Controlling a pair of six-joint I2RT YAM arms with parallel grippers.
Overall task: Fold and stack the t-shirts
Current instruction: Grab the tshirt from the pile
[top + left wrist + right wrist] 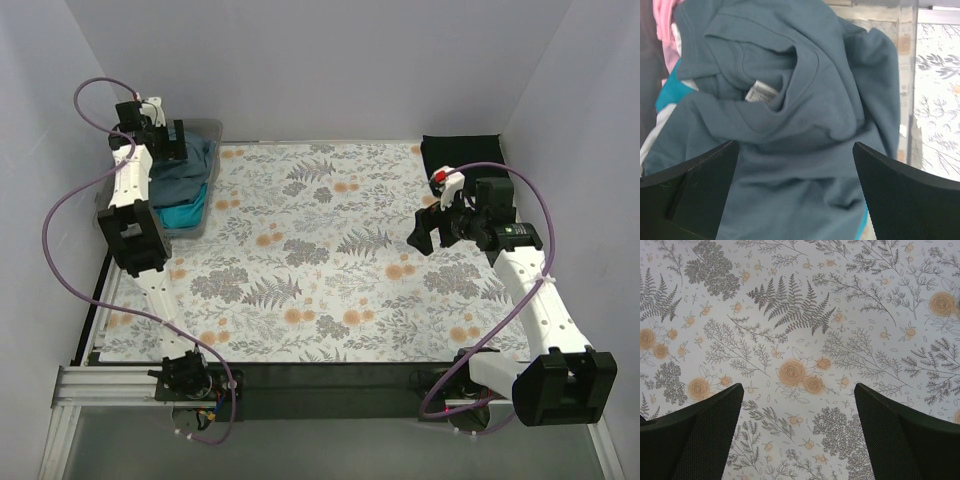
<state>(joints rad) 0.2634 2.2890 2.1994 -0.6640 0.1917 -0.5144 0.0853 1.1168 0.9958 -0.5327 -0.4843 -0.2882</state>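
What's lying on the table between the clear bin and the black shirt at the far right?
Only bare floral table cloth; the top view shows nothing else between the bin and the black shirt.

1. A crumpled slate blue-grey t-shirt (810,170) fills the frame, its white neck label (760,93) showing.
2. A pink shirt (664,20), teal shirt (669,94) and white shirt (654,134) peek out at its left.
3. The left gripper (795,147) hangs over it, jaws spread wide.
4. The floral table cloth (940,100) shows at the right.
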